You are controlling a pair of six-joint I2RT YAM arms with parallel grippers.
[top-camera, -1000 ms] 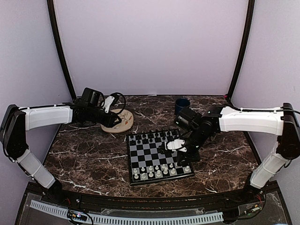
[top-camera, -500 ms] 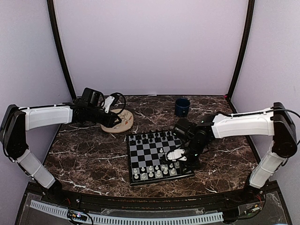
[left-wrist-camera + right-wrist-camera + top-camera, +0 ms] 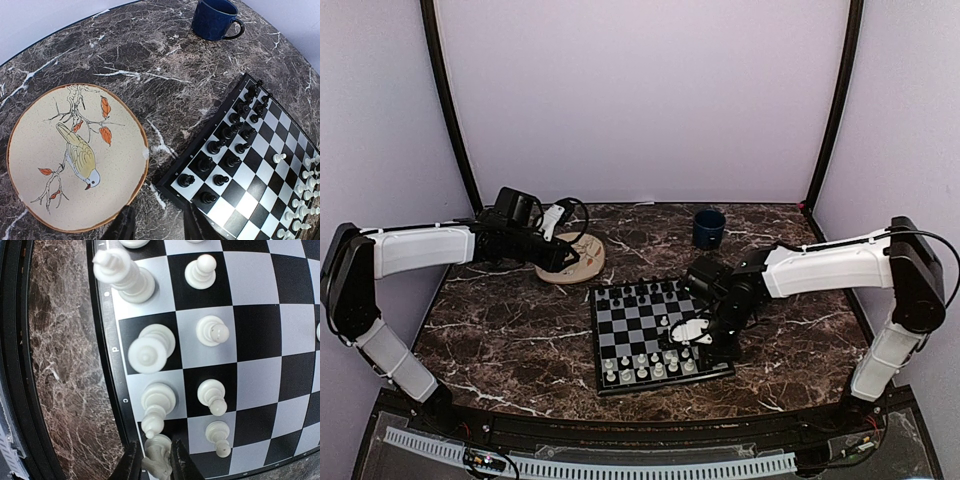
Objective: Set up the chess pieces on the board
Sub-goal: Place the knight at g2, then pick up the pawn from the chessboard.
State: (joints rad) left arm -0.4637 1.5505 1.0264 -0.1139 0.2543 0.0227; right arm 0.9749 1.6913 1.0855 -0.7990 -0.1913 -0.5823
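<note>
The board (image 3: 635,326) lies at mid-table, also in the left wrist view (image 3: 258,161) and the right wrist view (image 3: 257,332). Black chess pieces (image 3: 640,293) fill its far rows (image 3: 220,146). White pieces (image 3: 655,366) stand on its near rows (image 3: 150,347). My right gripper (image 3: 694,328) is opening around a white knight (image 3: 159,464), low over the board's near right edge square beside a white bishop (image 3: 156,405). My left gripper (image 3: 563,257) is open and empty (image 3: 157,227), above bare table between the plate and the board's corner.
A round beige plate (image 3: 586,262) with a bird drawing (image 3: 80,155) sits left of the board. A dark blue cup (image 3: 709,226) stands behind the board (image 3: 215,19). The right arm reaches over the board's right edge.
My right gripper has moved lower, with the white piece in it. The left arm has not moved.
</note>
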